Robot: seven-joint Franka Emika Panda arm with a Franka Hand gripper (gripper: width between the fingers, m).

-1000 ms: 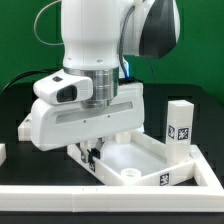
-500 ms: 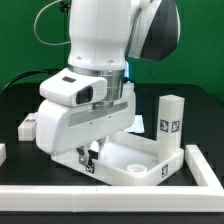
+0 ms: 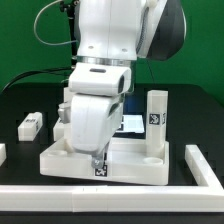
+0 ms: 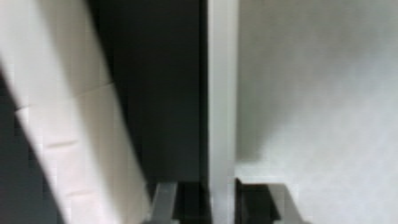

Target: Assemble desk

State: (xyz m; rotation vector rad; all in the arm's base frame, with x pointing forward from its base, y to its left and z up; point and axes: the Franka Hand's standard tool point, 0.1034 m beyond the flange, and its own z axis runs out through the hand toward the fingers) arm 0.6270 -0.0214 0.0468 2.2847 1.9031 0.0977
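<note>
Gripper (image 3: 98,158) clamped shut on tabletop (image 3: 140,168) front rim. Two legs (image 3: 155,120) upright at tabletop corners.

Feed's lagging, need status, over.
Fingers shut on tabletop rim. Upright legs at its corners, loose leg lying apart. Nothing blocking.

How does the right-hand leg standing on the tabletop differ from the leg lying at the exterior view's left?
The standing leg is upright at a corner of the tabletop; the lying leg rests flat on the black table, apart from the tabletop. The standing leg shows its tag clearly; the lying leg's is hard to make out. Both are white square posts.
</note>
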